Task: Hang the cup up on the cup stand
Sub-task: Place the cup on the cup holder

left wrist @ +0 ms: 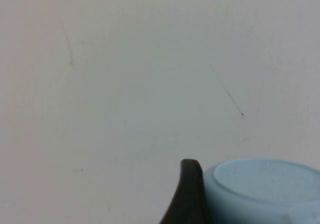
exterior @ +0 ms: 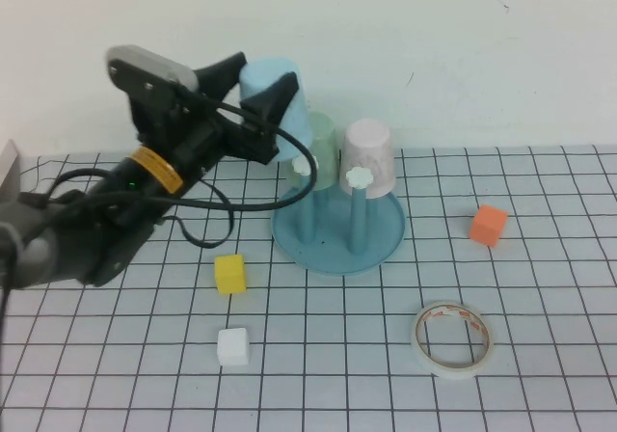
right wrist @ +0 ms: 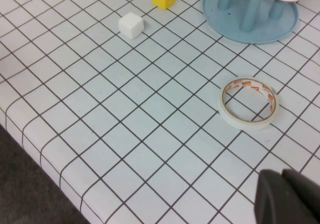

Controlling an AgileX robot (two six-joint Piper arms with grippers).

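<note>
The left hand (exterior: 258, 93) is open around the upturned cup (exterior: 281, 104) above the cup stand's (exterior: 338, 240) left side; the right hand (right wrist: 287, 199) is hovering over the desk's (right wrist: 150, 134) near right, its opening unclear.

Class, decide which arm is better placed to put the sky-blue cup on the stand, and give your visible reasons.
Left. The left gripper is open around the cup, upturned above the cup stand. The right gripper is high over the table, away from it.
</note>
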